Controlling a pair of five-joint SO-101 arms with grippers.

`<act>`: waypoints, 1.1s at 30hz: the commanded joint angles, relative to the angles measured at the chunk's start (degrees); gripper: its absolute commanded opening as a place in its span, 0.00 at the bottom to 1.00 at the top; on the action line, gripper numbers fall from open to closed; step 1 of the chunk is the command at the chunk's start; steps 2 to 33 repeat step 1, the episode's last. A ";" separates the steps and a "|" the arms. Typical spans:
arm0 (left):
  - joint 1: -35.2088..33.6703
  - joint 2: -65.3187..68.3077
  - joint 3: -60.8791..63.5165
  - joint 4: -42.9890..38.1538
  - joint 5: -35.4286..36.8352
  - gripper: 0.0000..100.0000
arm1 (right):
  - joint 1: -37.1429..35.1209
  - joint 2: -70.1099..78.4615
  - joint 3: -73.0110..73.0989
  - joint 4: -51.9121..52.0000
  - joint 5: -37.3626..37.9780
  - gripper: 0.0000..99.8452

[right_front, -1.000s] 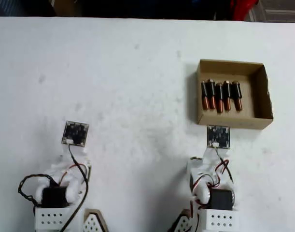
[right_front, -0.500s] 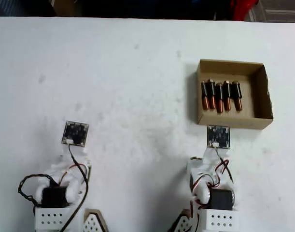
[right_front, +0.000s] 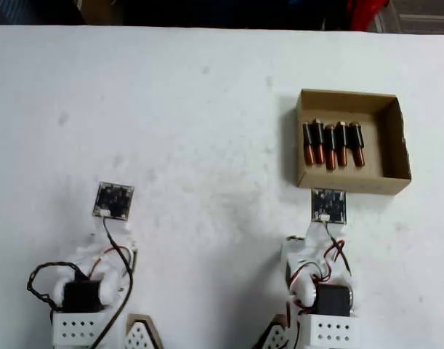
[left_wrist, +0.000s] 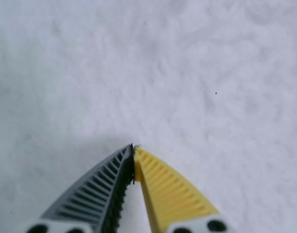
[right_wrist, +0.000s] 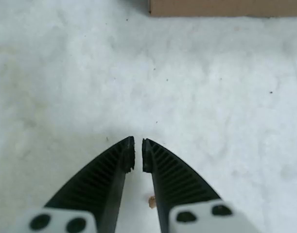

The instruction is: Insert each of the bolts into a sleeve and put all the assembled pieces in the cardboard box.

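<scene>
White table surface [right_front: 207, 109], matte and faintly mottled, with scattered dark specks; dark room strip along its far edge, one red object [right_front: 367, 13] at the far right corner. Left gripper [left_wrist: 133, 148]: two tapered, ribbed plastic fingers, one grey [left_wrist: 97, 187] and one yellow [left_wrist: 165, 187], clenched tip to tip with nothing between them, poised over bare table. Right gripper [right_wrist: 138, 153]: two tapered, ribbed black fingers [right_wrist: 102, 182], closed to a thin slit, grasping nothing; one small brownish crumb [right_wrist: 151, 201] on the table beneath them. Cardboard box [right_wrist: 226, 7]: plain brown wall, just beyond the right gripper's tips. High view, two arms in white printed housings with black motors and red and black wiring: left arm [right_front: 83, 291] at the near left edge, right arm [right_front: 316, 283] at the near right, each topped by one square dark circuit board, two boards in all [right_front: 114, 200]. Box rim near the right arm's board, open-topped, rectangular, low-walled. Assembled pieces [right_front: 331, 145]: five, cylindrical, each black at the far end and copper-coloured at the near end, lying side by side and touching in the box's left half; right half of the box floor bare cardboard.
</scene>
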 commanded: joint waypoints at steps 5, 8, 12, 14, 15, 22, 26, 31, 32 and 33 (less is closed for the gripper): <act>-0.04 -0.84 -0.09 0.26 0.53 0.02 | -0.57 -0.04 0.53 0.22 -0.62 0.02; -0.04 -0.84 -0.09 0.26 0.53 0.02 | -0.57 -0.04 0.53 0.22 -0.62 0.02; -0.04 -0.84 -0.09 0.26 0.53 0.02 | -0.57 -0.04 0.53 0.22 -0.62 0.02; -0.04 -0.84 -0.09 0.26 0.53 0.02 | -0.57 -0.04 0.53 0.22 -0.62 0.02; -0.04 -0.84 -0.09 0.26 0.53 0.02 | -0.57 -0.04 0.53 0.22 -0.62 0.02; -0.04 -0.84 -0.09 0.26 0.53 0.02 | -0.57 -0.04 0.53 0.22 -0.62 0.02; -0.04 -0.84 -0.09 0.26 0.53 0.02 | -0.57 -0.04 0.53 0.22 -0.62 0.02; -0.04 -0.84 -0.09 0.26 0.53 0.02 | -0.57 -0.04 0.53 0.22 -0.62 0.02; -0.04 -0.84 -0.09 0.26 0.53 0.02 | -0.57 -0.04 0.53 0.22 -0.62 0.02; -0.04 -0.84 -0.09 0.26 0.53 0.02 | -0.57 -0.04 0.53 0.22 -0.62 0.02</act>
